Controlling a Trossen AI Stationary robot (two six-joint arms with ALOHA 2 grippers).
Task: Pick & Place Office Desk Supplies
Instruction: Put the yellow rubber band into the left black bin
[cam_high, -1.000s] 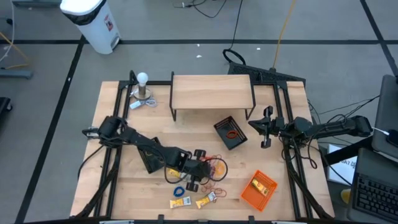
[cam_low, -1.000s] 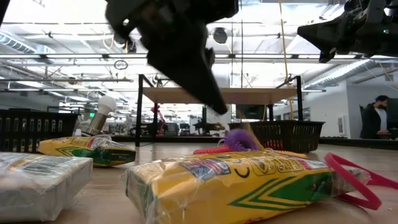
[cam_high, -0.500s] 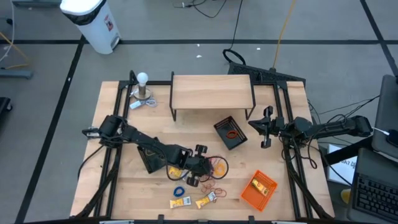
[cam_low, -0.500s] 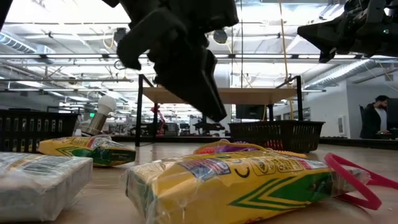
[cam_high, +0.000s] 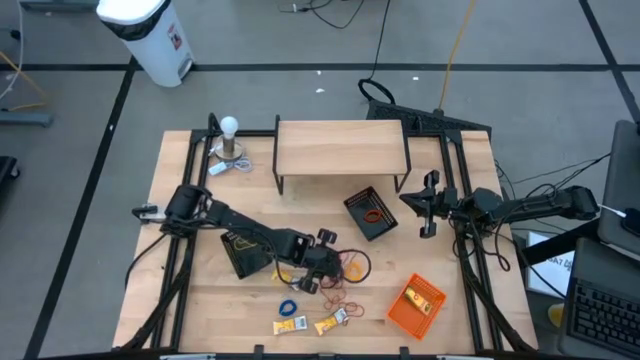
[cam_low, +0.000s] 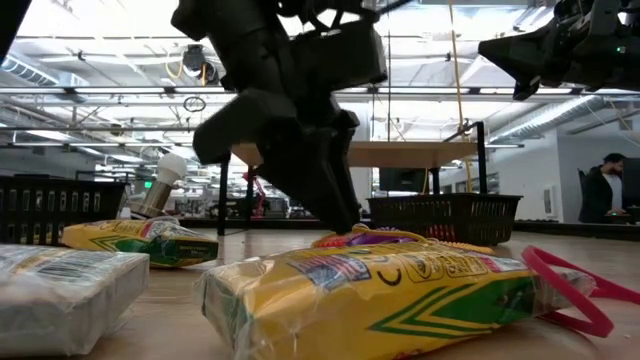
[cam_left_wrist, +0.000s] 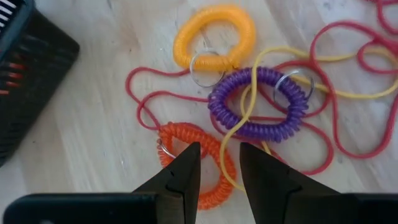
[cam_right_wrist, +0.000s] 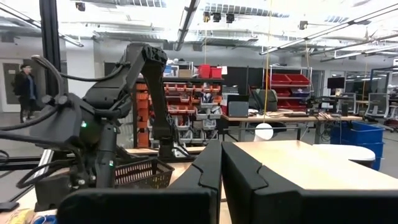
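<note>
The left gripper (cam_left_wrist: 219, 167) hangs low over a tangle of coil loops, its fingers parted a little to straddle the orange coil (cam_left_wrist: 186, 140) directly beneath, with the purple coil (cam_left_wrist: 231, 118) just ahead. The right gripper (cam_high: 428, 205) waits shut, well off beside the mesh tray (cam_high: 356, 214), likely keeping clear

Left gripper (cam_low: 335, 215) low over coils, yellow packet (cam_low: 380, 290) in front
</note>
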